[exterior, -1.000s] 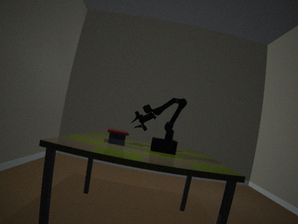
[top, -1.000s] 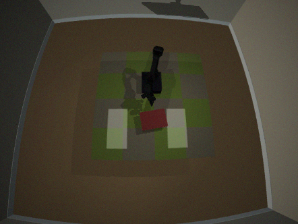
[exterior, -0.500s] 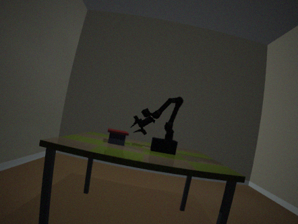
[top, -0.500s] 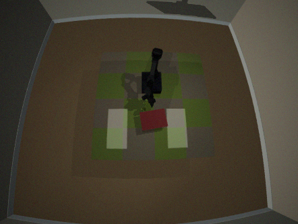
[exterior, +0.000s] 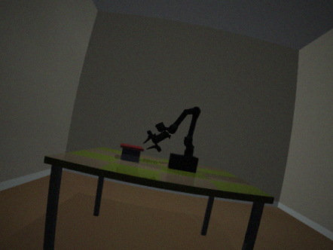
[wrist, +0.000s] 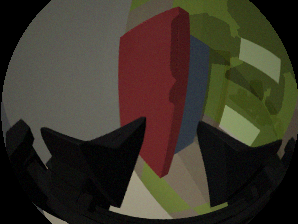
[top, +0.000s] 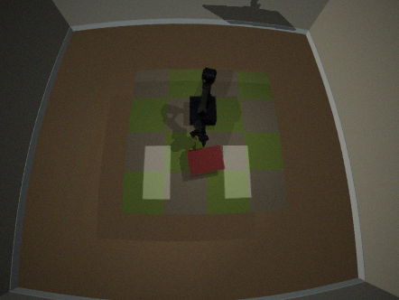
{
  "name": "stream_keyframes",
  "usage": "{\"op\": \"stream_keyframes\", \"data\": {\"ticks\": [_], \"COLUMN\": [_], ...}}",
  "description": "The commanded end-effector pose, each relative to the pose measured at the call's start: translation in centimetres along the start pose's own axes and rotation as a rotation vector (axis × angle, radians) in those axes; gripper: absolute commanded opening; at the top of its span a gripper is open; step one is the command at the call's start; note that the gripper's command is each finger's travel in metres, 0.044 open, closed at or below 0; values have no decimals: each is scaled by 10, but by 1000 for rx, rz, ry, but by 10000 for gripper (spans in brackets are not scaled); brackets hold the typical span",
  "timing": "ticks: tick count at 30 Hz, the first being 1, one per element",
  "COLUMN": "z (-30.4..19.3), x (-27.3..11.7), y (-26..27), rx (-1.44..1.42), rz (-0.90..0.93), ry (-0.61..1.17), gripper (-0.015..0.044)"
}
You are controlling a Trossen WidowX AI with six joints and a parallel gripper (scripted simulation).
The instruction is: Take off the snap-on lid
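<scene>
The red lid (top: 206, 160) (exterior: 132, 147) (wrist: 145, 75) sits flat on top of the blue-grey storage box (exterior: 130, 154) (wrist: 198, 80), its rim overhanging the walls. In the top view the lid hides the box. My gripper (top: 199, 143) (exterior: 146, 146) (wrist: 172, 124) is open and empty, tilted down toward the lid. In the exterior view its fingertips are just off the lid's arm-side edge, at about lid height, with a small gap. In the wrist view the lid's near end shows between the fingers, and a dark shadow falls on its side rim.
The box stands on the green and grey checkered table (top: 185, 194) (exterior: 151, 182), in front of the arm's dark base (exterior: 183, 163). Two pale rectangular patches (top: 156, 172) (top: 236, 172) show on the table, one on each side of the box.
</scene>
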State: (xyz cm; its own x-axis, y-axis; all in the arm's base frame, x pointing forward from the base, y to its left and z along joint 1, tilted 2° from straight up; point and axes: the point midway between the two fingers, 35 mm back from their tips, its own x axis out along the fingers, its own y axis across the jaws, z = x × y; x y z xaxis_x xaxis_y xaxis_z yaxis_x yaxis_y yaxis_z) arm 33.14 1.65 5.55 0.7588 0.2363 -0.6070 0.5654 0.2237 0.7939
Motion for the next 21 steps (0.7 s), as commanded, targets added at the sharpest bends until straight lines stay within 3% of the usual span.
{"op": "stream_keyframes", "data": {"ticks": [1,21], "z": [1,-1], "x": [6,37], "y": [1,-1], "rx": [3,4], "rz": [1,4], "ry": [-3,-3], "gripper": [235,235]}}
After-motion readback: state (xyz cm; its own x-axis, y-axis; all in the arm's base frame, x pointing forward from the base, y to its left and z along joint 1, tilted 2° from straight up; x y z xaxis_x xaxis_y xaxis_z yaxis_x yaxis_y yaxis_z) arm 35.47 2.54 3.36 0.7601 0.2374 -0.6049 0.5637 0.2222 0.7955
